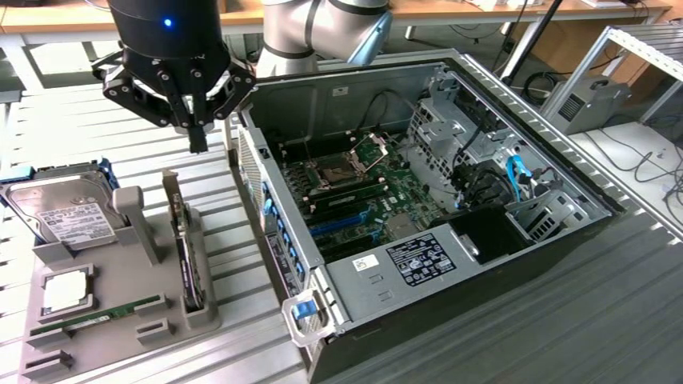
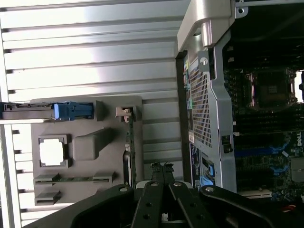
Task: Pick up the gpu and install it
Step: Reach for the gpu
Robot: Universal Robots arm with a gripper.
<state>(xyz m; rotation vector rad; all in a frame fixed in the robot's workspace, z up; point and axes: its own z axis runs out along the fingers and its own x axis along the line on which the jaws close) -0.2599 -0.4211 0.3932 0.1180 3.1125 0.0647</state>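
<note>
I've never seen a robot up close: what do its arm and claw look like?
The arm is a thick silver-grey tube with rounded joints, ending in a black cylinder with a small glowing blue light. The gripper is black: hinged links dotted with bolts, narrowing to slim fingers.

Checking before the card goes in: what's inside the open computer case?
A motherboard with a CPU socket, blue expansion slots and blue cables. A labelled metal cover hides whatever lies beneath it.
</note>
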